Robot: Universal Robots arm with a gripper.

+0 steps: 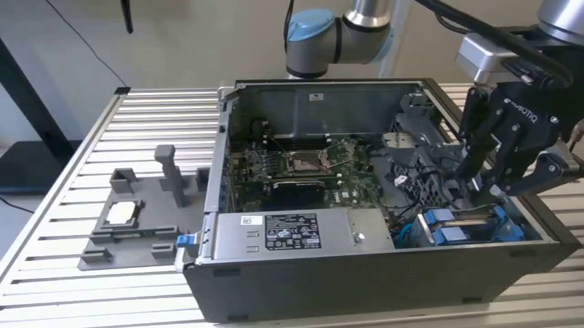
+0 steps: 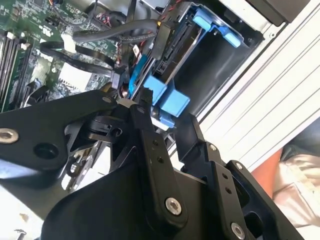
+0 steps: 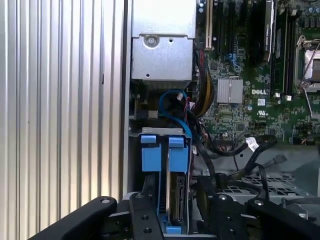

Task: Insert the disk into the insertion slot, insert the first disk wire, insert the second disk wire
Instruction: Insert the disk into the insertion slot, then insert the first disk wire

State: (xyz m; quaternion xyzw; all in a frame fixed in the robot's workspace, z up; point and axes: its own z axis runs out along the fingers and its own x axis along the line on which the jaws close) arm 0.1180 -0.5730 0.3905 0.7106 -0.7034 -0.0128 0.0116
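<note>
The disk (image 1: 467, 222) stands on edge in the insertion slot (image 3: 160, 131), at the case's front corner on the exterior view's right. Its blue carrier tabs (image 3: 150, 152) show at the end nearest my fingers, and its grey edge (image 3: 176, 197) runs down between them. My black gripper (image 1: 483, 191) hangs just above that end, open, with one finger (image 3: 145, 210) on each side of the carrier; it also appears in the second wrist view (image 2: 167, 112). Loose black wires (image 3: 235, 147) and a blue wire (image 3: 172, 100) lie beside the bay, not held.
The open computer case holds a green motherboard (image 1: 301, 164) and a grey power supply (image 1: 292, 232). On the slatted table (image 1: 155, 116), a grey fixture (image 1: 137, 225) carries a small silver chip (image 1: 123, 213). A person's sleeve (image 2: 295, 165) is beside the table.
</note>
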